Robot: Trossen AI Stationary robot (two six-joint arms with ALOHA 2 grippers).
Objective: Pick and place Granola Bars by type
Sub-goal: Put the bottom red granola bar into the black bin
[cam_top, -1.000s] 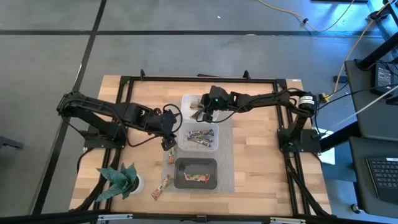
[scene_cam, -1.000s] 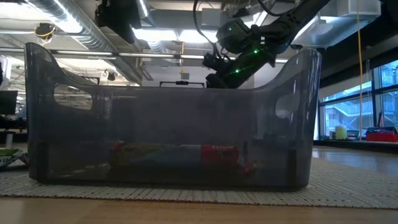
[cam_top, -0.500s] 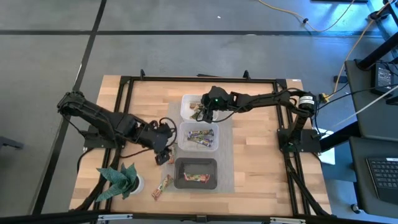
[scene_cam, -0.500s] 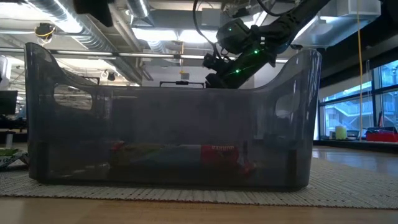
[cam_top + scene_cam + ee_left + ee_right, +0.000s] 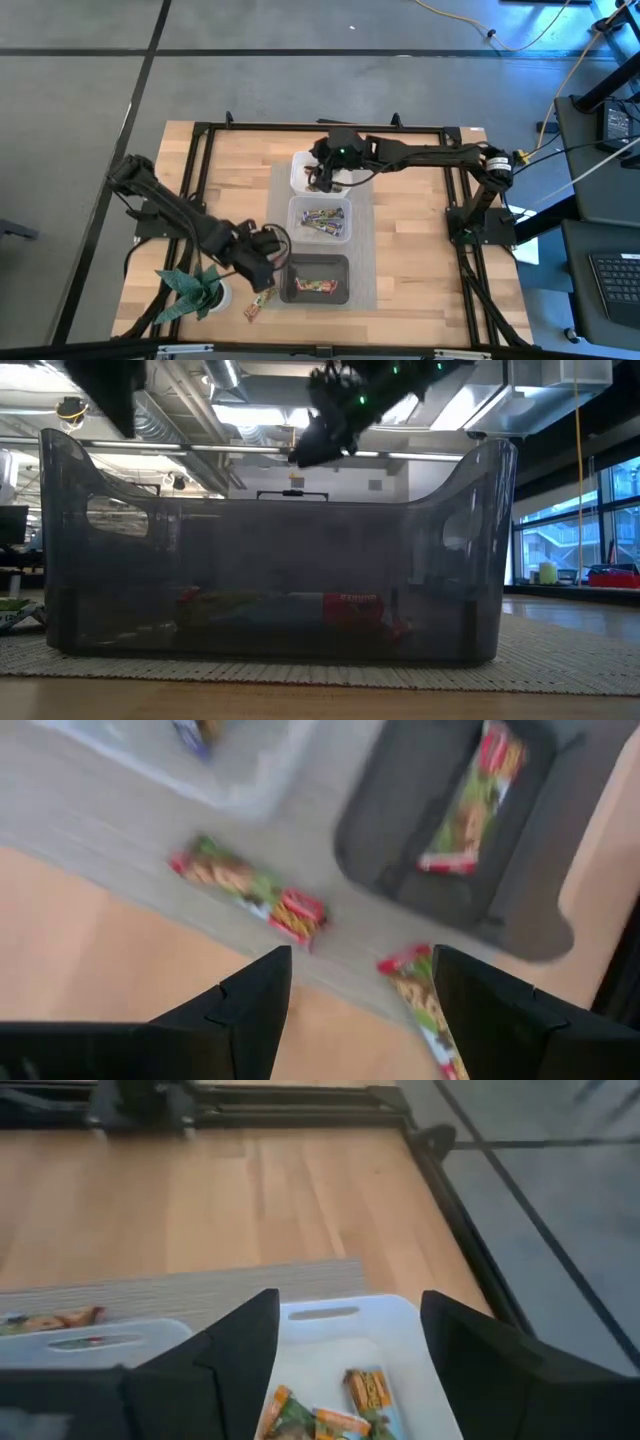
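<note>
Wooden table (image 5: pixel 410 250) carries three tubs sorted by type, so the left gripper (image 5: pixel 355 985), fingers released and empty, is held over two loose red-orange Granola Bars (image 5: pixel 250 892) at seven o'clock, while the right gripper (image 5: pixel 345 1342), likewise released, is held over the white tub (image 5: pixel 400 1325) at twelve.

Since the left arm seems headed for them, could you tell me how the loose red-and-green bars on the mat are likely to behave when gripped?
Each loose bar looks flat and slim, so it probably won't roll. Its shiny wrapper suggests it may slip or skid on the grey mat when nudged. It looks light, and the crimped ends likely flex. The left pincer is open above them.
</note>
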